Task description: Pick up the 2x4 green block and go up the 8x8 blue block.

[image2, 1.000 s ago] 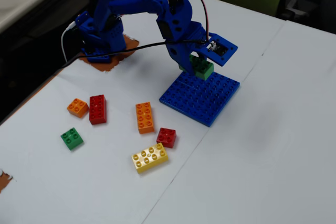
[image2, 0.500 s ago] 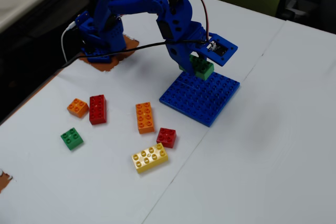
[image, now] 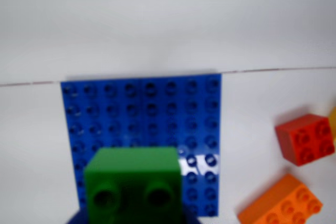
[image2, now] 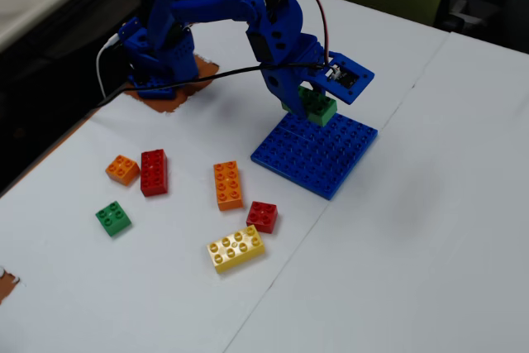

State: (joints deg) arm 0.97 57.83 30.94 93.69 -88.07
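Observation:
The 2x4 green block fills the bottom of the wrist view, with two round marks on the face towards the camera. My gripper is shut on it; only dark blue bits of the jaws show beside it. In the fixed view the gripper holds the green block over the far left part of the 8x8 blue block. I cannot tell whether the block touches the plate. The blue block lies flat on the white table just beyond the green one.
Left of the plate in the fixed view lie an orange brick, a small red brick, a yellow brick, a long red brick, a small orange brick and a small green square brick. The arm base stands at the far left.

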